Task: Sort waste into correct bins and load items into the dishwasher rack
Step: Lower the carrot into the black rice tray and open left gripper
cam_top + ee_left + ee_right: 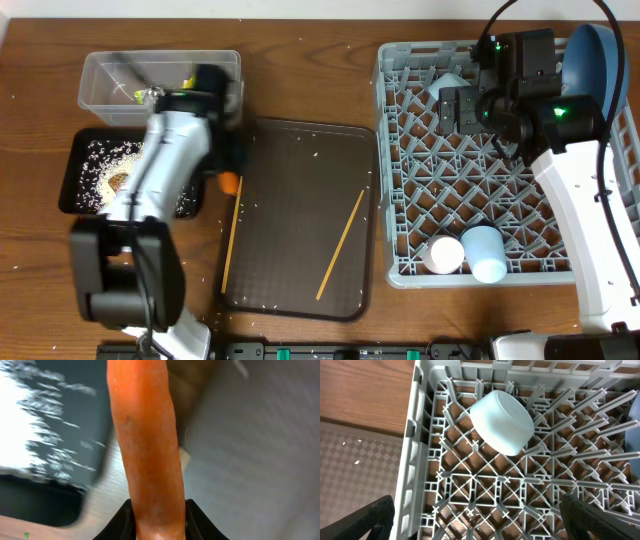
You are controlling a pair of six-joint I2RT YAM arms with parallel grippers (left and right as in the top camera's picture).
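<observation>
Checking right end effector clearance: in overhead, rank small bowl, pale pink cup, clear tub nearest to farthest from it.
1. Small bowl: beside the right end effector, upper-left of the rack.
2. Pale pink cup: rack's lower edge.
3. Clear tub: far left of the view.

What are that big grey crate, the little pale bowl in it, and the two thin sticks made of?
Crate: moulded plastic, matte, by its lattice ribs. Bowl: probably smooth plastic or glazed ceramic; unclear. Sticks: apparently bare wood, pale tan.

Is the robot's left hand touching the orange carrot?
Touching. The left wrist view shows the left hand with its black fingers pressed against both sides of the carrot.
</observation>
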